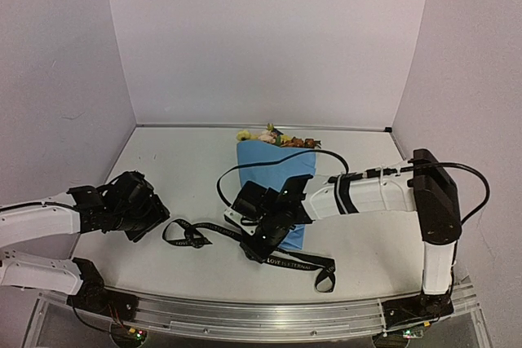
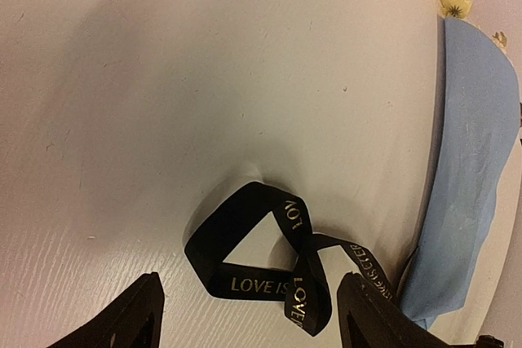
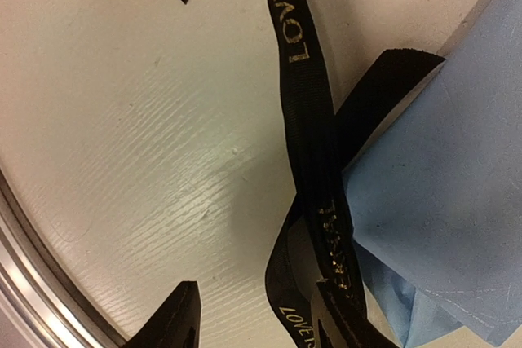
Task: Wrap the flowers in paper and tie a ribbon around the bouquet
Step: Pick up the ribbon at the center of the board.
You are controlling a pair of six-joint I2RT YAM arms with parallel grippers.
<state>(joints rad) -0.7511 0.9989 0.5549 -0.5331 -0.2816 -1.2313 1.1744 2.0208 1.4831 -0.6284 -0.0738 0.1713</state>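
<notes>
The bouquet lies on the table as a cone of light-blue paper (image 1: pixel 269 170), with the yellow, pink and orange flowers (image 1: pixel 274 135) showing at its far end. The black lettered ribbon (image 1: pixel 295 261) trails across the table under the cone's near end. My left gripper (image 1: pixel 153 222) is open, and the ribbon's looped left end (image 2: pixel 245 283) lies on the table beyond its fingers (image 2: pixel 122 323). My right gripper (image 3: pixel 257 323) is half open and closing at the cone's near tip. A ribbon strand (image 3: pixel 302 95) runs between its jaws against the right finger, beside the paper (image 3: pixel 457 169).
A metal rail (image 1: pixel 245 315) runs along the table's near edge and shows in the right wrist view as well (image 3: pixel 24 283). The right arm's black cable (image 1: pixel 318 151) arcs over the bouquet. White walls close in the back and both sides.
</notes>
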